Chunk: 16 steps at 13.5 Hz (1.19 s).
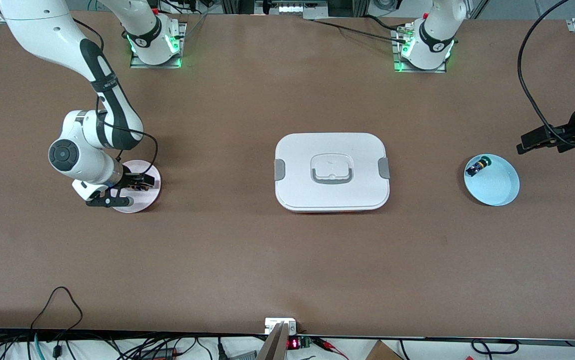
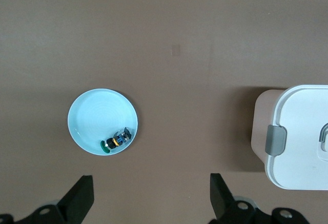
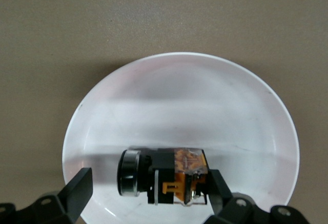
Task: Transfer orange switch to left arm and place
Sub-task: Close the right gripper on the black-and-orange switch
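Early stage of the transfer. The orange switch (image 3: 163,177) lies on its side in a pale pink plate (image 1: 143,202) at the right arm's end of the bench (image 1: 287,260); lifting, handover and passage around the white lidded box (image 1: 332,171), mid-bench, all appear to remain.

Right end effector (image 3: 148,193): low over the pink plate, fingers apart, straddling the switch; one finger (image 3: 218,188) looks close against it, not clamped.

Left end effector (image 2: 151,196): waiting high, fingers spread and empty, near a light blue plate (image 1: 497,192) carrying a green-capped switch (image 1: 478,166).
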Each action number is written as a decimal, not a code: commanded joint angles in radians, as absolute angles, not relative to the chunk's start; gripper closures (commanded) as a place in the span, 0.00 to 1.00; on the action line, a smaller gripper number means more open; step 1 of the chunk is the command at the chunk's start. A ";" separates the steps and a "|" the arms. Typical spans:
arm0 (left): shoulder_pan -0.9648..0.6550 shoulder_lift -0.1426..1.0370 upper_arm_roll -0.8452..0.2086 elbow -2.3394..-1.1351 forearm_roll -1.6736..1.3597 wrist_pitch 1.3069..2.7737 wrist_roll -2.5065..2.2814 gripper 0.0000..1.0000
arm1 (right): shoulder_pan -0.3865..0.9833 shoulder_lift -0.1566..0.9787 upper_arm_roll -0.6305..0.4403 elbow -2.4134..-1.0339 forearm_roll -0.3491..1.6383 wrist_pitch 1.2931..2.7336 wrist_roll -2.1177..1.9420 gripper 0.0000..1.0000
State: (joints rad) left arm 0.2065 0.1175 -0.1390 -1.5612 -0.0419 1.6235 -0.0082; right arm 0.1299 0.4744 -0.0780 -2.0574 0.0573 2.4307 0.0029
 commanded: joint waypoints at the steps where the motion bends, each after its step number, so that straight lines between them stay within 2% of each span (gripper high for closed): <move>1: 0.202 0.126 -0.140 -1.542 -0.046 1.621 -0.018 0.00 | 0.112 0.483 -0.071 -2.059 0.071 2.439 0.008 0.00; 13: 0.207 0.124 -0.138 -1.537 -0.061 1.621 -0.003 0.00 | 0.110 0.494 -0.071 -2.051 0.067 2.437 -0.037 0.01; 15: 0.207 0.124 -0.138 -1.539 -0.061 1.615 0.002 0.00 | 0.109 0.495 -0.071 -2.049 0.067 2.439 -0.072 0.05; 16: 0.209 0.124 -0.138 -1.539 -0.061 1.611 0.002 0.00 | 0.109 0.495 -0.071 -2.049 0.067 2.439 -0.086 0.24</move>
